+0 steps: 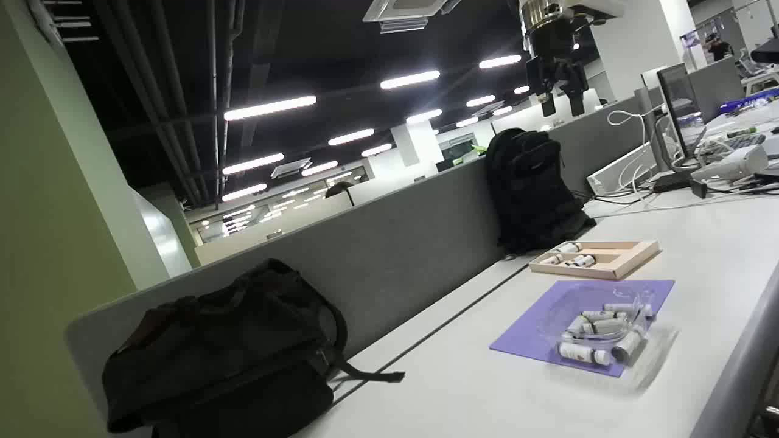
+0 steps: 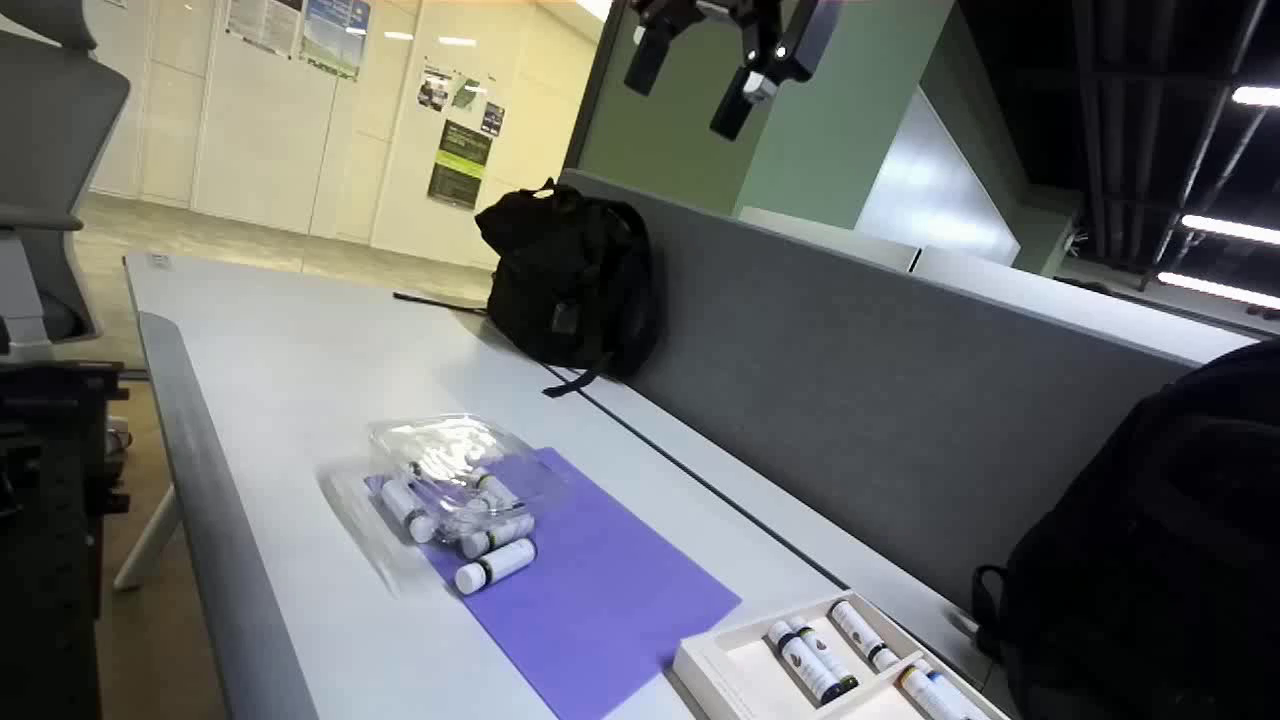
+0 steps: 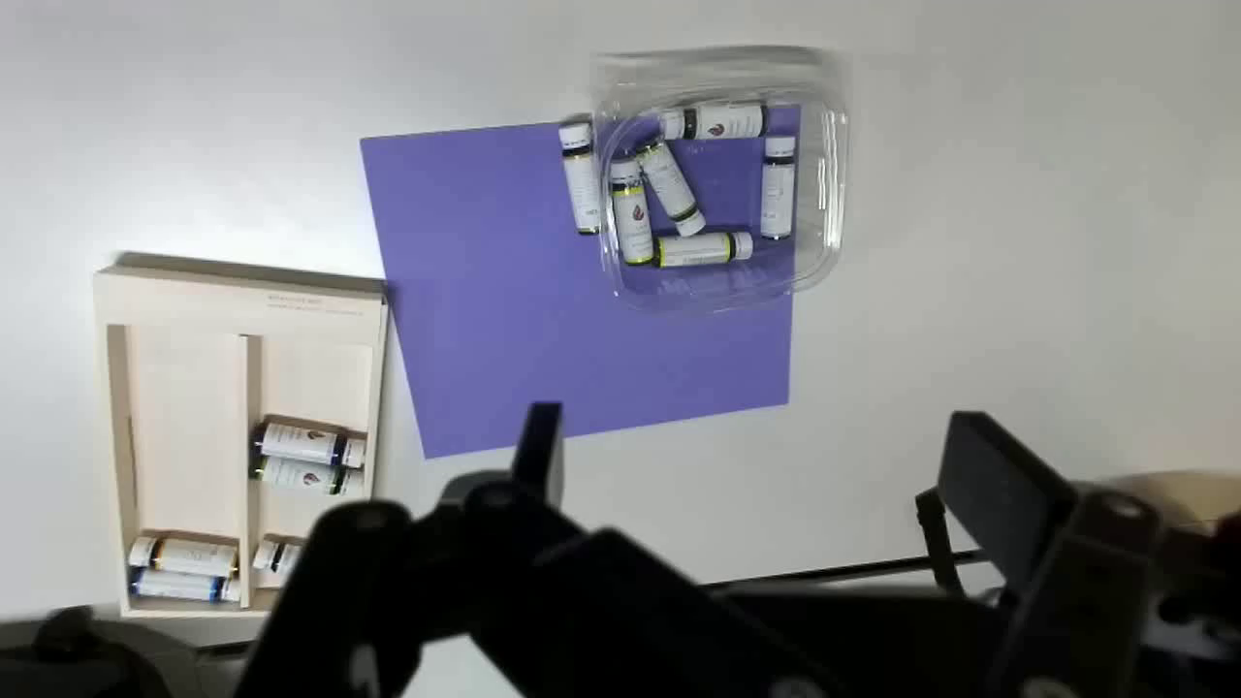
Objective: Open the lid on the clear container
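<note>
Container (image 3: 820, 206) over a corner of sheet (image 3: 582, 339), bottle (image 3: 583, 189) beside container, tray (image 3: 184, 417) left of sheet in wrist view

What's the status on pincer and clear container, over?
Pincer open, high above desk. Clear container partly over purple sheet, lid position unclear. Possible hindrance: white-capped vial beside it.

On the white table (image 1: 450, 395), a purple sheet (image 3: 504, 320), flat; just beside it, a pale divided tray (image 3: 233, 301); straddling the sheet's corner, the clear container (image 3: 822, 208); along 1 long side, 2 black backpacks (image 1: 225, 359), well apart; toward 1 end, a monitor (image 1: 681, 112).
</note>
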`<state>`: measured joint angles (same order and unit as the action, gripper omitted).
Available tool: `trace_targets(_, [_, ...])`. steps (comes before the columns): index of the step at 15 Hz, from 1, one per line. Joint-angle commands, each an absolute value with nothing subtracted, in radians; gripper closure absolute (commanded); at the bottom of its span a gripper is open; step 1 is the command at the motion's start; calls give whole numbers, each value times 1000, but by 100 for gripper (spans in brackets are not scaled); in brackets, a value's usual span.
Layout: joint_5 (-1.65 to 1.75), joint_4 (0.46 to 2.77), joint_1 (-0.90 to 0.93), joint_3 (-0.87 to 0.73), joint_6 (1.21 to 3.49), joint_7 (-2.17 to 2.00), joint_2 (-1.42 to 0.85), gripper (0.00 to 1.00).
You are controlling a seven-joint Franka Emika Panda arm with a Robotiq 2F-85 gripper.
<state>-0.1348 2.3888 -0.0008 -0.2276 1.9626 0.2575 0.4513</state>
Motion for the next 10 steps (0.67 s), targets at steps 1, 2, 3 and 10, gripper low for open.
trace_targets(1, [-145,2386,-24,-207,1959,266,448,0])
trace_targets(2, [-145,2386,-24,-207,1960,266,448,0])
trace_targets(3, [-145,2386,-24,-207,1961,266,448,0])
trace_targets(10, [-240,2406,14,-243,1975,352,402,0])
